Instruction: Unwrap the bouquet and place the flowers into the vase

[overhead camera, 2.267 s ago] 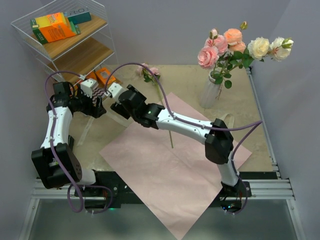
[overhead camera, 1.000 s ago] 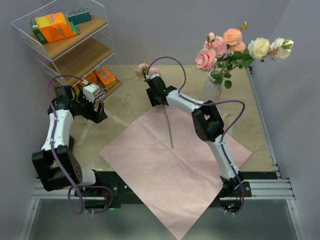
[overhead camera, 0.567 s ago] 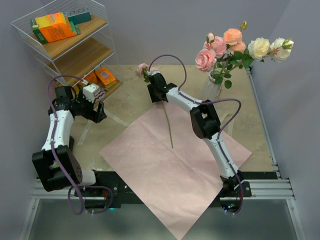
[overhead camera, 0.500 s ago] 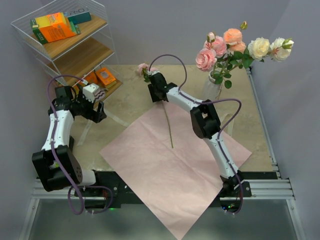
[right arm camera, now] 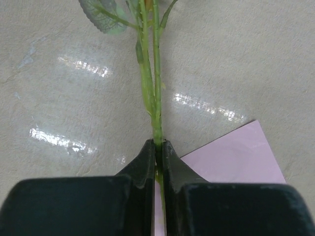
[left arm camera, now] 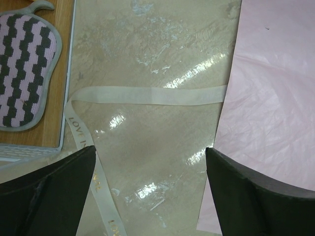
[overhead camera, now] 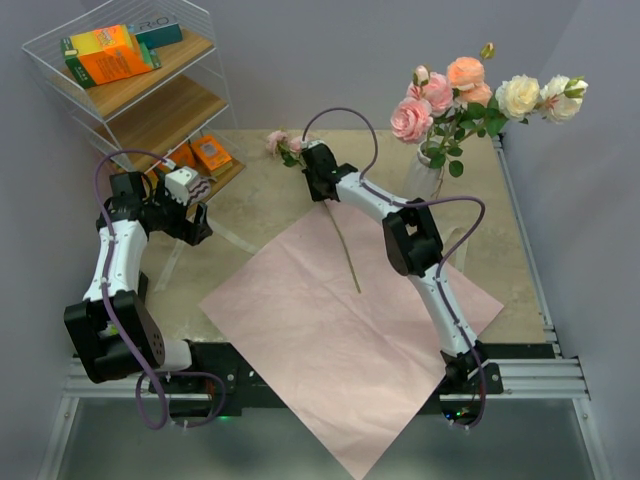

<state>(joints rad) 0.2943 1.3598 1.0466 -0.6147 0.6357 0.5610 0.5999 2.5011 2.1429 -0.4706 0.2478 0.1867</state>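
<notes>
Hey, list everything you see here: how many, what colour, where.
wrapping paper: one, pink, spread flat mid-table
vase: one, white, far right
roses: about six, pink, peach and cream, in the vase
loose rose: one, pink, far middle
ribbon: one, beige, left of the paper
wire shelf: one, white, far left
boxes: about four, orange and teal, on the shelf
zigzag pad: one, pink and black, lowest shelf
left hand: one, black, open above the ribbon
right hand: one, black, shut on the loose rose's stem
</notes>
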